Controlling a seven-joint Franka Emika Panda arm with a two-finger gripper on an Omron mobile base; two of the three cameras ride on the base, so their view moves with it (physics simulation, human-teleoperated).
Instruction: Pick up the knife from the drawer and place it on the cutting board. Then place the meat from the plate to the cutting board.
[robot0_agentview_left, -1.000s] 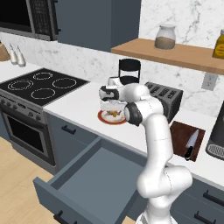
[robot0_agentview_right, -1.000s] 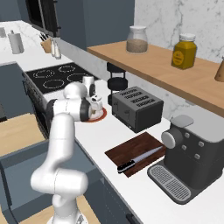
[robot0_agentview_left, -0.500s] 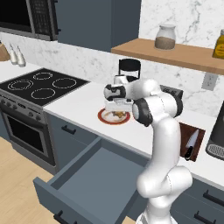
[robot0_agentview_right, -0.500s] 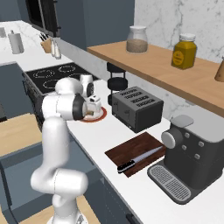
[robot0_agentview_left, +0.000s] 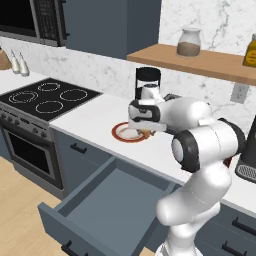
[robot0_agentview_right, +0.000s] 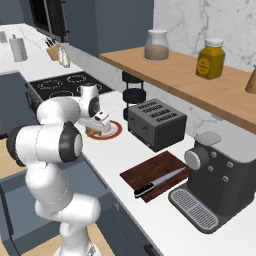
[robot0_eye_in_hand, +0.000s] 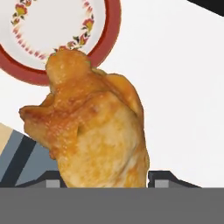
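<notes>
We have the meat (robot0_eye_in_hand: 96, 131) in our gripper (robot0_eye_in_hand: 103, 181). The two fingers are closed on it, and the golden-brown chicken hangs close in front of the hand camera. It is lifted off the plate (robot0_eye_in_hand: 111, 33), which sits below with its white middle bare. From the right side we can see a bit of the meat (robot0_agentview_right: 95, 131) tucked under our hand, just above the plate (robot0_agentview_right: 114, 131).

The knife (robot0_agentview_right: 159, 181) already lies on the cutting board (robot0_agentview_right: 150, 172), so this half of the job looks done. The drawer (robot0_agentview_left: 107, 207) is open below the counter (robot0_agentview_left: 90, 117).

What could go wrong? The meat is round and bumpy, so it could slip out if we swing fast. The board is well away, past the toaster (robot0_agentview_right: 156, 124). If we carry the meat too low, it might bump the toaster. We could also drop it on the knife and knock it off the board.

In the hand camera the meat's long side runs up and down, with the narrow end pointing away from our hand toward the plate.
</notes>
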